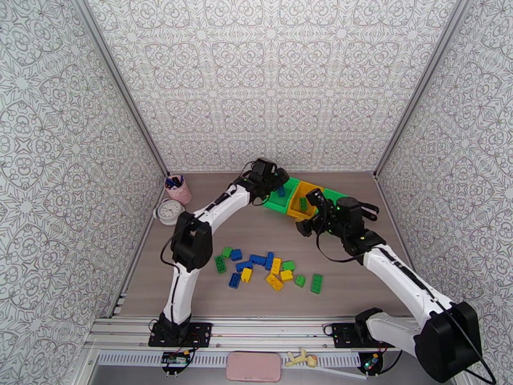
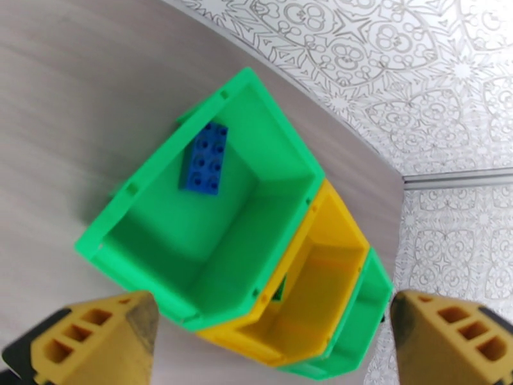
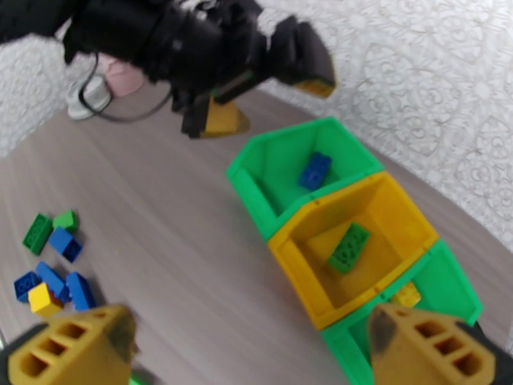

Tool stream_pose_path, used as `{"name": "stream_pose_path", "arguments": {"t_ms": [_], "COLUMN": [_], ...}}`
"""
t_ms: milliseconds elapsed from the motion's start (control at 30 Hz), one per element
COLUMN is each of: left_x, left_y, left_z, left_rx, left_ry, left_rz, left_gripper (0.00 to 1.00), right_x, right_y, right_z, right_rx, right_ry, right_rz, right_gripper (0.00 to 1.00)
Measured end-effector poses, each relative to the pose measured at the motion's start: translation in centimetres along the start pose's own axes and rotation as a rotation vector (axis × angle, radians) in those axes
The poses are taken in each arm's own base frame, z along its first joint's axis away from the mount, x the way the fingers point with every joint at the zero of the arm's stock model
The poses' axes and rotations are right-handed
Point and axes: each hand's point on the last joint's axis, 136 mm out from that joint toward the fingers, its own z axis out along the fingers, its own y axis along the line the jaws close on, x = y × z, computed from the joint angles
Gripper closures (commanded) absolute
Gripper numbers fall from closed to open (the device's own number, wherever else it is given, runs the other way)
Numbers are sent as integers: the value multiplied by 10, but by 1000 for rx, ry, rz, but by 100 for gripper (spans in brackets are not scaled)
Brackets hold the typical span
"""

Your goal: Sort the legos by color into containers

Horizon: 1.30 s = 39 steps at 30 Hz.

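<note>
Legos [image 1: 269, 269] are lying in a loose blue, green and yellow cluster toward six o'clock on the table [image 1: 256, 306], well apart from the containers [image 1: 277, 206], which are sitting in a joined row out at about one o'clock. The left gripper [image 1: 274, 179] is hanging over the green bin [image 2: 131, 187] at the row's nine o'clock end, its jaws standing wide with nothing between them. Below it a blue brick [image 2: 205, 159] is resting inside that bin. The right gripper [image 1: 310, 213] is hovering just at the six o'clock side of the yellow middle bin [image 3: 292, 267], also spread wide and carrying nothing. A green brick [image 3: 348, 248] is lying in that yellow bin, and a yellow piece [image 3: 406, 294] is peeking out of the other green bin [image 3: 463, 280] at the three o'clock end. A pink pen cup [image 1: 180, 190] and a round white clock [image 1: 169, 212] are standing off at ten o'clock.
</note>
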Motion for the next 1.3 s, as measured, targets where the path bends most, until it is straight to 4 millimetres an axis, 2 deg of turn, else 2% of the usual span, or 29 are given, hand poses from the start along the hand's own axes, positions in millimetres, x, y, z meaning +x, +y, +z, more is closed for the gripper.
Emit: {"name": "stream_pose_path", "arguments": {"t_ms": [133, 233, 367, 433, 633, 800, 1000, 1167, 1300], "left_x": [-14, -26, -22, -22, -14, -6, -4, -7, -2], "left_y": [10, 26, 78, 98, 135, 160, 197, 210, 218], "left_z": [-35, -48, -66, -74, -102, -115, -134, -145, -145], "left_rx": [8, -5, -91, -124, -153, -175, -226, -242, -257], "left_ry": [-31, -56, -46, -45, -21, 10, 8, -9, 0], "left_rz": [-3, -20, -43, -51, -58, -49, -80, -93, -99], "left_gripper": [0, 0, 0, 0, 0, 0, 0, 0, 0], "right_x": [9, 16, 24, 32, 73, 92, 101, 109, 118], "right_y": [28, 42, 56, 62, 67, 87, 123, 148, 158], "right_z": [14, 20, 33, 37, 33, 38, 64, 85, 98], "right_rx": [-94, -136, -163, -178, -200, -248, -329, -380, -407], "right_ry": [83, 139, 227, 268, 436, 528, 587, 618, 647], "right_rz": [-80, -122, -189, -218, -270, -329, -409, -453, -476], "right_gripper": [0, 0, 0, 0, 1, 0, 2, 2, 4]}}
